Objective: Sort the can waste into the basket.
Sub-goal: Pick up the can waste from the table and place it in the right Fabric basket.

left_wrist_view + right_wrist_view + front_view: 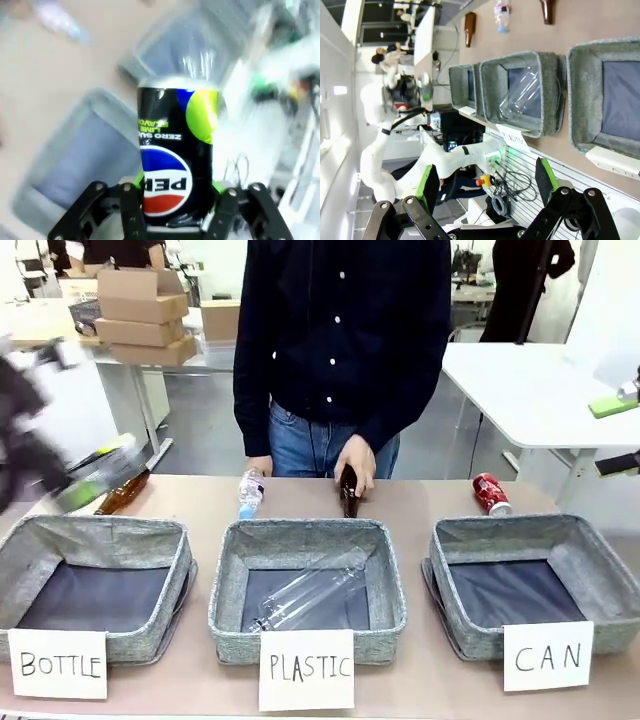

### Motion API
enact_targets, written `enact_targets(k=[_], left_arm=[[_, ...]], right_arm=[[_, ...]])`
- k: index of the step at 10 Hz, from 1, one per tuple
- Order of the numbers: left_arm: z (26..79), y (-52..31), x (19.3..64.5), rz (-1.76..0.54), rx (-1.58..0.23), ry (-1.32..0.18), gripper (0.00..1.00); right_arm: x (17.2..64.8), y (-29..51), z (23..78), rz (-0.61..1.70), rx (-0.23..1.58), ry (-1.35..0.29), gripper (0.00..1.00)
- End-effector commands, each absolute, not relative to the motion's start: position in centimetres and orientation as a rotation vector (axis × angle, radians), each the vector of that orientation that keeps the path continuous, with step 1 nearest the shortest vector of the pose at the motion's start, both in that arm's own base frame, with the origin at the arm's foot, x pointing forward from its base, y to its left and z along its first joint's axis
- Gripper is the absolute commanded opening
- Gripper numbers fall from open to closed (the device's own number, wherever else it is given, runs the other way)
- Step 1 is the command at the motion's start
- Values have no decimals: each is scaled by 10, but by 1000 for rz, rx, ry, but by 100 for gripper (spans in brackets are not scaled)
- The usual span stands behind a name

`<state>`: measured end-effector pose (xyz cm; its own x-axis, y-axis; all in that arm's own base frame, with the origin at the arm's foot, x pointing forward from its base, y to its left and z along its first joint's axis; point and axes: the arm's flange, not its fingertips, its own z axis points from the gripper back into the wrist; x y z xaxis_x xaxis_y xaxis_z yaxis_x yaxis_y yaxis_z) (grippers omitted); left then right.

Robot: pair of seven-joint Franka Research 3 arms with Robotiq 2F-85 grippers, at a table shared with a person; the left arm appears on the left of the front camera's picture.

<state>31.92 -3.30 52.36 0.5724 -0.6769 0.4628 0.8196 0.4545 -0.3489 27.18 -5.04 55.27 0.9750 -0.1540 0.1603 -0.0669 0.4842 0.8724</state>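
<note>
Can (pixel 175 140) — black — sits clamped in left gripper (pixel 177 184), seemingly airborne.

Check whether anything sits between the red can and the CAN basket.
Nothing visible does. The red can lies just beyond the far wall of the CAN basket, and the basket looks empty. The person's hand, on a brown bottle, is farther left.

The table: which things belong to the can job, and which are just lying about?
Job: black can in left gripper; red can; CAN basket.
Lying about: left brown bottle; brown bottle under a hand; labelled plastic bottle; clear bottle inside PLASTIC basket; BOTTLE basket.
</note>
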Motion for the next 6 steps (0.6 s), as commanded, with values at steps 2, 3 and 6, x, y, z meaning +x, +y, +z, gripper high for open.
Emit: enact_targets(k=[2, 3, 6], left_arm=[[524, -33, 319, -937, -581, -274, 0], [524, -33, 319, -937, -581, -274, 0], [518, -22, 303, -978, -571, -255, 32]], right_arm=[[272, -49, 552, -43, 1083, -242, 100], [272, -49, 552, -43, 1083, -242, 100], [272, -51, 553, -54, 1067, -229, 100]])
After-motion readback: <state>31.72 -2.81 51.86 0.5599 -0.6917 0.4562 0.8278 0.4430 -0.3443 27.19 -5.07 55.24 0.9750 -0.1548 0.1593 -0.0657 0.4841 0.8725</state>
